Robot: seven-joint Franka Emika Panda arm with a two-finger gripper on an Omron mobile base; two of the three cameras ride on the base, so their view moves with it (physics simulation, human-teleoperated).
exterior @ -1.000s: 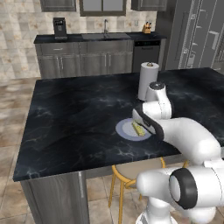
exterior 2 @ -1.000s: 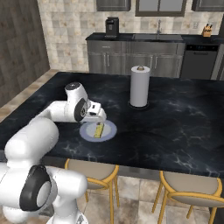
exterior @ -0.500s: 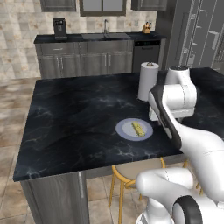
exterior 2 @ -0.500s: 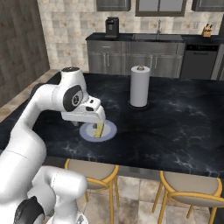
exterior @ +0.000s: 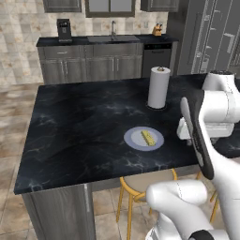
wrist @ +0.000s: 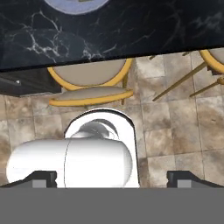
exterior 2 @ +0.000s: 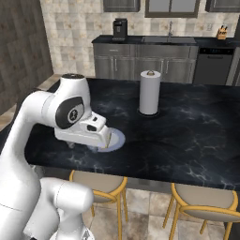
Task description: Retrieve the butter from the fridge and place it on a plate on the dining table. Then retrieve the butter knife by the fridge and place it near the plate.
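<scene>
The butter (exterior: 148,137) is seen lying on the plate (exterior: 133,140) on the dining surface (exterior: 79,126) (first delivery apparently done), while the claw (wrist: 112,177), fingers set wide apart, is held empty.

Hand camera looked down past the near edge of the dining table (wrist: 131,26), its black marble top veined with white and filling the upper part of the view. At the very top edge, a sliver of the plate (wrist: 76,5) showed, pale bluish-white, resting on the marble, with a small dark-yellowish bit on it at the frame edge, too cropped to identify. Below the table edge stood a yellow-framed stool (wrist: 89,81) with a beige seat, tucked partly under the top. A second stool (wrist: 214,54) sat at the right edge. Beige stone floor tiles (wrist: 179,113) lay beneath. The two dark fingertips (wrist: 41,177) sat well apart at the bottom corners, nothing between them.
</scene>
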